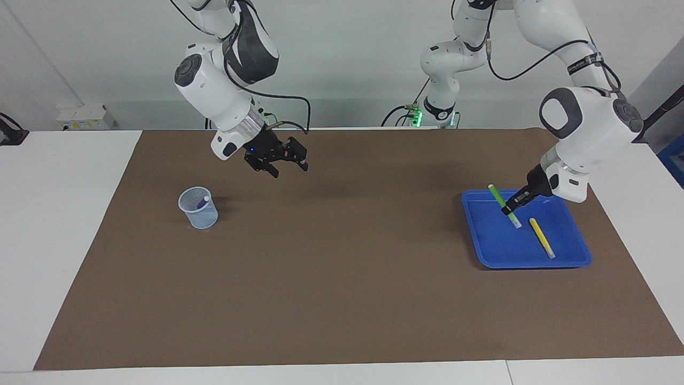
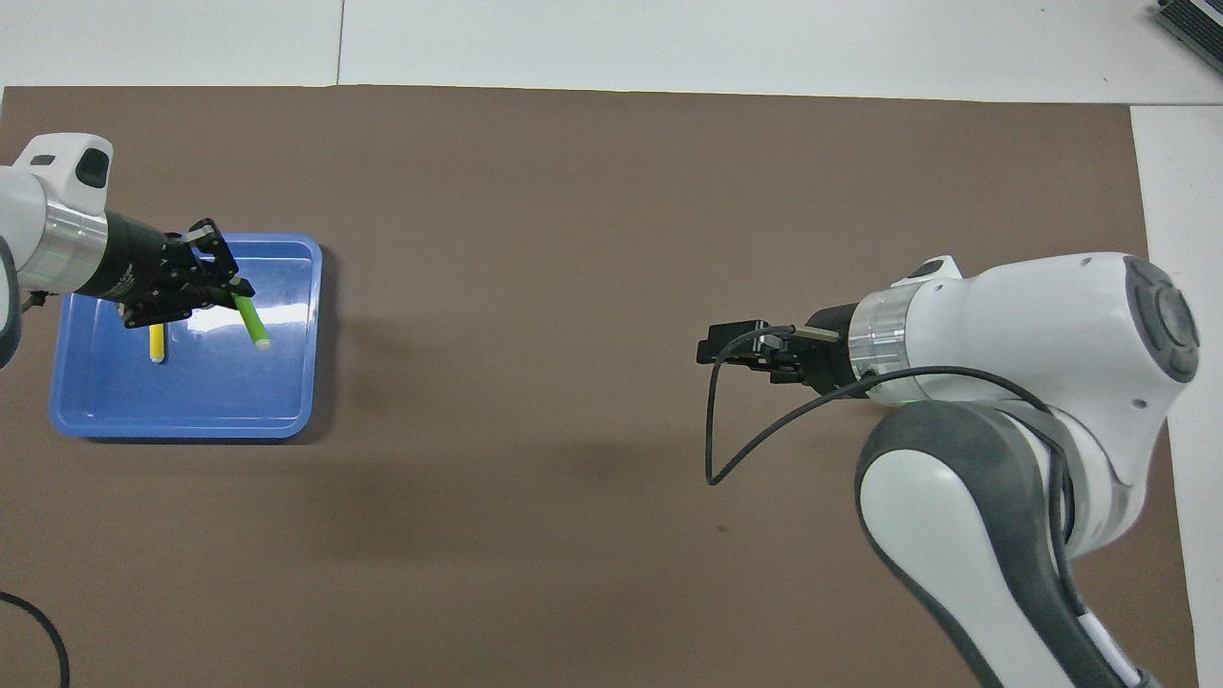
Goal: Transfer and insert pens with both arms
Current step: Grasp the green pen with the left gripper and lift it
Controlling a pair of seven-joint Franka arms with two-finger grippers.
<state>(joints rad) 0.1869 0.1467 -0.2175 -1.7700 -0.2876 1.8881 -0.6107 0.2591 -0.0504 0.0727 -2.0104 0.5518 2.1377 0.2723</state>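
My left gripper (image 1: 511, 207) is shut on the green pen (image 1: 499, 199) and holds it tilted over the blue tray (image 1: 481, 235). The yellow pen (image 1: 542, 237) lies flat in the tray beside it. In the overhead view the left gripper (image 2: 227, 287) holds the green pen (image 2: 252, 323) next to the yellow pen (image 2: 156, 345), which the gripper partly covers. The purple pen (image 1: 203, 202) stands in a pale blue mesh cup (image 1: 198, 209) toward the right arm's end. My right gripper (image 1: 288, 159) is open and empty, up in the air over the mat; it also shows in the overhead view (image 2: 728, 349).
A brown mat (image 1: 342, 278) covers most of the white table. In the overhead view the tray (image 2: 287, 401) shows, and the right arm hides the cup. A loose black cable (image 2: 712, 430) hangs from the right wrist.
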